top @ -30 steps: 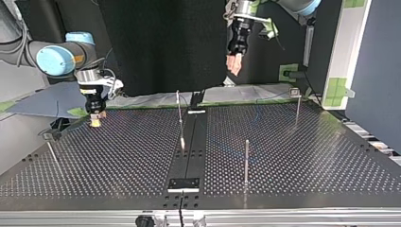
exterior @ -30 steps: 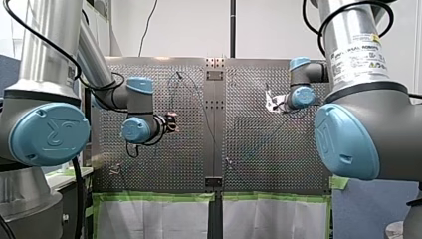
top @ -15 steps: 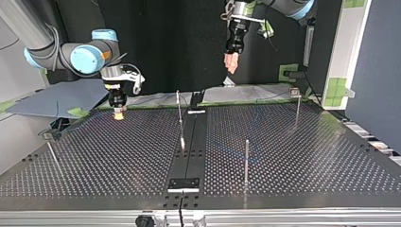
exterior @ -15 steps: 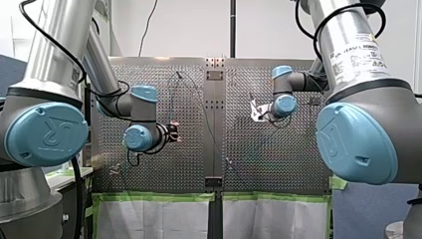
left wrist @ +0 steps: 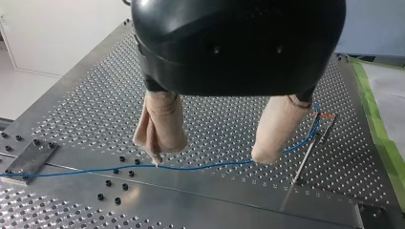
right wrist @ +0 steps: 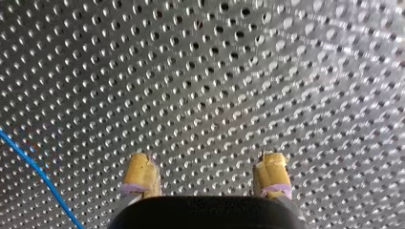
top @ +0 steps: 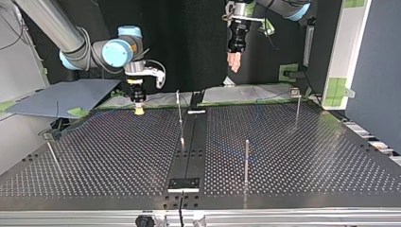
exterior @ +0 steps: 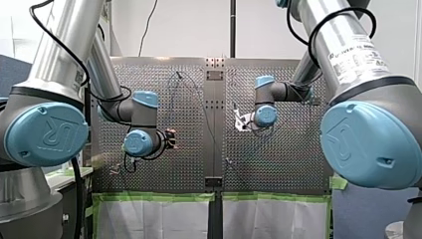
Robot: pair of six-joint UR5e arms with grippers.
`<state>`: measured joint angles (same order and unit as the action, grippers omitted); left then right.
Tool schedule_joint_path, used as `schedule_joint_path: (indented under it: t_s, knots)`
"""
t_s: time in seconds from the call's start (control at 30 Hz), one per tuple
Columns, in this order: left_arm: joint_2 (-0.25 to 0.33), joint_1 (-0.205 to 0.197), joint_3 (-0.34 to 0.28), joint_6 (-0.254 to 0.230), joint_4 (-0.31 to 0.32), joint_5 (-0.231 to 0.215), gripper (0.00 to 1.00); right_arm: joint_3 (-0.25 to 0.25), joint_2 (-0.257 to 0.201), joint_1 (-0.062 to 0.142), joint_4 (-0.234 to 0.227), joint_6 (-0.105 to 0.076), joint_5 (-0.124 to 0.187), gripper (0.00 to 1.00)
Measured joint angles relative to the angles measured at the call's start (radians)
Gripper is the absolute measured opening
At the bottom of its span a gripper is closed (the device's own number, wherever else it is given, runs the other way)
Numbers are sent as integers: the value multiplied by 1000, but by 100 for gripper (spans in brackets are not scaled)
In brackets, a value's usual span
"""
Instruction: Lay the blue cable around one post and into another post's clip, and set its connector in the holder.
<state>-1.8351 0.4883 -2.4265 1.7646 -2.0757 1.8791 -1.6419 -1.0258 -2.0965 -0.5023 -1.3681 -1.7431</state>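
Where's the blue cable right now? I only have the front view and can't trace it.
Observer: The left wrist view shows the blue cable lying loose on the upright panel, passing below my left gripper.
Operator: Left jaws holding it?
Observer: No, the jaws are open with nothing between them.
Operator: Right side?
Observer: In the right wrist view, my right gripper has its jaws open facing the panel, with the cable off to one side of them.
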Motion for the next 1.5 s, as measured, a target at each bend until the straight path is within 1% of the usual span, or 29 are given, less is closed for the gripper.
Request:
schedule_joint_path:
  t_s: [0.23, 0.37, 0.43, 0.57, 0.63, 0.77, 0.87, 1.0, 1.17, 1.33, 1.43, 1.5]
  knots:
    - [0, -5, 0, 11, 0, 1, 100, -1, 7, -58, 17, -2, -59, 100]
    - [0, -6, 0, 14, 0, 3, 100, -3, 25, -97, 24, -7, -98, 100]
    - [0, -7, 0, 15, 0, 6, 100, -3, 36, -113, 29, -9, -113, 100]
    - [0, -11, 0, 21, -4, 26, 100, -9, 62, -149, 40, -20, -149, 100]
    - [0, -12, 0, 23, -9, 40, 100, -12, 66, -165, 40, -23, -165, 100]
    - [0, -14, 0, 24, -18, 69, 100, -21, 70, -199, 33, -22, -199, 100]
    - [0, -16, 0, 25, -26, 86, 100, -35, 70, -220, 22, -19, -215, 100]
    - [0, -18, 0, 32, -41, 112, 100, -57, 71, -249, 7, -13, -216, 100]
    - [0, -18, 0, 52, -49, 144, 100, -79, 71, -289, -21, -7, -187, 100]
    - [0, -19, 0, 61, -49, 151, 100, -82, 71, -326, -44, -5, -155, 100]
    - [0, -20, 0, 64, -49, 152, 100, -83, 70, -349, -53, -5, -149, 100]
    - [0, -20, 0, 65, -51, 154, 100, -87, 70, -365, -61, -9, -150, 100]
